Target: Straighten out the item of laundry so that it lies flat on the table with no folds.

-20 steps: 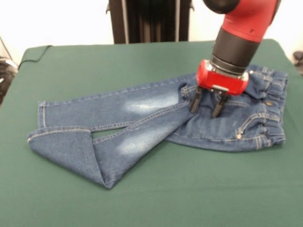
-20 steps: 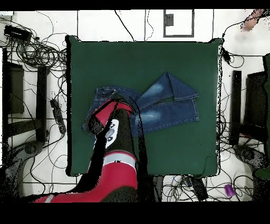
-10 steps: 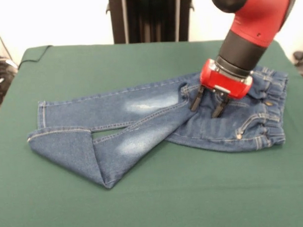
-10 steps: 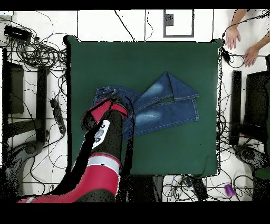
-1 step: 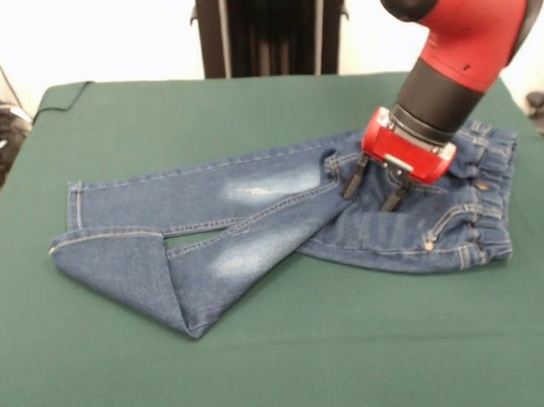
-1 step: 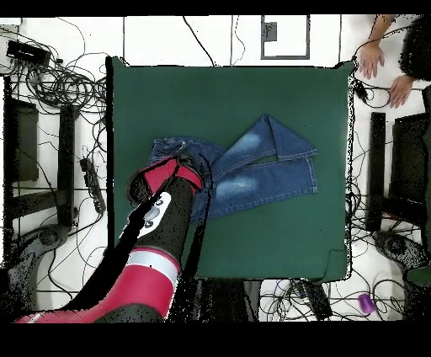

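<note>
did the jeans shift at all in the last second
No. In the front view the jeans keep the same outline against the table; only the pincer tilted.

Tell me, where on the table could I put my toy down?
The table is bare along the near edge below the jeans and in the far strip behind them. It is crowded at the waistband, where the gripper stands open.

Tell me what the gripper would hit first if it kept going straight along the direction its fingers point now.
Most likely the small blue denim jeans, near the seat below the elastic waistband. The red gripper points down and slightly sideways, open fingers just above the denim; any gap is unclear. The dark green felt table lies beneath.
</note>
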Controlling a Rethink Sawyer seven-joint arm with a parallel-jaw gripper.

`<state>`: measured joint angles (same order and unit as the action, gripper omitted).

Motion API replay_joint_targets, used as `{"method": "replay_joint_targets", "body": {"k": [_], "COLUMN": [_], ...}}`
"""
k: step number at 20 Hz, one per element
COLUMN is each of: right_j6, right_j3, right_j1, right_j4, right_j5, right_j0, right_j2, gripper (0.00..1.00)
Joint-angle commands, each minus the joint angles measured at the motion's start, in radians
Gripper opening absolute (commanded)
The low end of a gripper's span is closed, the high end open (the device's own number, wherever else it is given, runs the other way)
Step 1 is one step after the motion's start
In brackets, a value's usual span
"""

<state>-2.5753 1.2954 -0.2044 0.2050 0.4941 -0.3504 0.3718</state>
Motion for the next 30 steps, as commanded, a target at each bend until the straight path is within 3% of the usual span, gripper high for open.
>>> {"method": "replay_joint_targets", "body": {"k": [1, 6, 15, 21, 25, 30], "right_j6": [-0.334, -0.338, -0.454, -0.527, -0.643, -0.689], "right_j3": [-0.108, -0.095, -0.135, -0.141, -0.196, -0.222], "right_j1": [0.288, 0.275, 0.316, 0.339, 0.409, 0.445], "right_j4": [-0.212, -0.348, -0.6, -0.784, -0.936, -1.03], "right_j5": [-0.439, -0.267, -0.36, -0.396, -0.303, -0.241], "right_j0": [0.014, 0.027, -0.049, -0.139, -0.232, -0.267], "right_j2": [-0.184, -0.227, -0.156, -0.054, 0.117, 0.188], "gripper": [1.0, 1.0, 1.0, 1.0, 1.0, 1.0]}}
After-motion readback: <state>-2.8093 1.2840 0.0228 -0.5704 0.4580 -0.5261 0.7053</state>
